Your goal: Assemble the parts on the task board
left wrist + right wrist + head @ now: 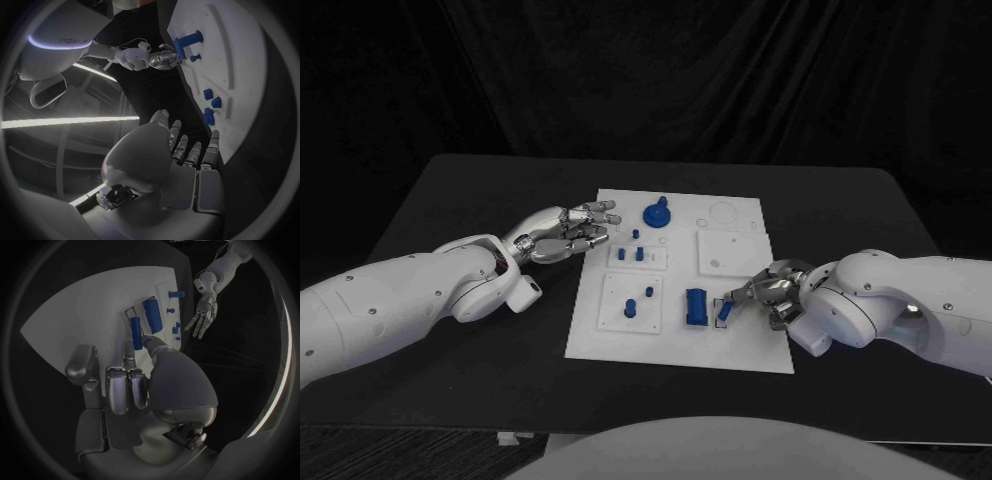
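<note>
Our right hand pinches a slim blue bar, lining it beside the blue block. Our left hand hovers empty, fingers apart, at the white board edge.

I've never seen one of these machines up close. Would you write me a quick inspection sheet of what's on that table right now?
Surface: black table, with a white board in the middle.
Job's things: small blue pieces on the board, among them a round piece at the far end, a tall block and a thin bar beside it.
Clutter: nothing seen.
Hands: left hand is at the board's left edge, fingers apart, holding nothing. Right hand is at the board's right side, fingertips gripping the thin bar.
Cables: nothing seen on the table.
Surroundings: dark curtain behind the table.
</note>
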Controlling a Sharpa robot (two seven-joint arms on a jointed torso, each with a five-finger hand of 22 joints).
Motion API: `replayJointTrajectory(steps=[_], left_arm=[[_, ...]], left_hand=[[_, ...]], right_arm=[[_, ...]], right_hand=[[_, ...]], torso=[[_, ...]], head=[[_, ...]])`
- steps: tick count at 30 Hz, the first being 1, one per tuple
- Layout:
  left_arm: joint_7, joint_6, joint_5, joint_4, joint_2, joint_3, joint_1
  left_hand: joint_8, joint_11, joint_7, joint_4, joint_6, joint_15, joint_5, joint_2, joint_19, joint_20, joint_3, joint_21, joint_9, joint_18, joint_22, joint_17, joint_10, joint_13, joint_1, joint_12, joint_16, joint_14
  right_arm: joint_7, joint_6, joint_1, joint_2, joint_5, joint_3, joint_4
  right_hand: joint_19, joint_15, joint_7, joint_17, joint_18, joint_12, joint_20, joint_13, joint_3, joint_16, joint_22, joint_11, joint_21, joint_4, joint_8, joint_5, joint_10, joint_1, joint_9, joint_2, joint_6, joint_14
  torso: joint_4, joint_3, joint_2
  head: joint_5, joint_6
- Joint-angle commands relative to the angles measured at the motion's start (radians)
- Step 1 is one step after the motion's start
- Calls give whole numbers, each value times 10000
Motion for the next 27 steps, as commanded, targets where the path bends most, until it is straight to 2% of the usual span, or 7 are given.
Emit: replayJointTrajectory(steps=[1, 5, 16, 27], left_arm=[[48, 113, 86, 18, 18, 9, -19], [42, 121, 86, 12, 20, 9, -23], [62, 117, 86, 14, 25, 9, -33], [61, 130, 86, 9, 23, 9, -40]], left_hand=[[58, 41, 41, 2, -29, -42, 67, 6, 56, 18, 75, 37, -4, -40, -9, 4, -13, 5, 58, -29, 2, 18], [60, 45, 46, -1, -16, -41, 72, 12, 58, 18, 86, 38, -2, -42, -7, 4, -14, 6, 65, -21, 2, 18], [61, 49, 50, -2, -11, -40, 72, 15, 64, 18, 92, 40, -1, -43, 3, 5, -14, 7, 69, -20, 4, 22], [61, 49, 50, -2, -11, -40, 72, 15, 64, 18, 92, 40, -1, -43, 3, 5, -14, 7, 69, -20, 4, 22]], right_arm=[[-19, -39, -37, -48, 298, -15, 7], [-10, 24, -34, -64, 343, -15, 16], [-26, 713, -31, 154, 67, -14, -83], [-40, 864, -31, 214, 23, -14, -57]], right_hand=[[19, -49, -57, 2297, 117, 26, -42, 2634, 863, -20, 1257, -36, 58, -928, 33, 29, 1038, 122, 68, 225, -16, 945], [32, -49, -55, 2316, 110, 26, -45, 2634, 883, -5, 1269, -34, 91, -948, 67, 24, 1038, 118, 89, 238, -35, 951], [41, -41, -45, 2323, 109, 26, -44, 2634, 908, 0, 1282, -23, 86, -995, 145, -191, 1038, 27, 138, 253, -174, 953], [53, -37, -50, 2303, 103, 26, -42, 2634, 913, -17, 1294, -18, 117, -987, 173, -255, 1038, -20, 149, 273, -185, 948]], torso=[[1, 1, 5], [1, -2, 0], [1, 1, 1], [5, -2, 3]], head=[[10, 1], [1, 1], [-9, 1], [4, 1]])
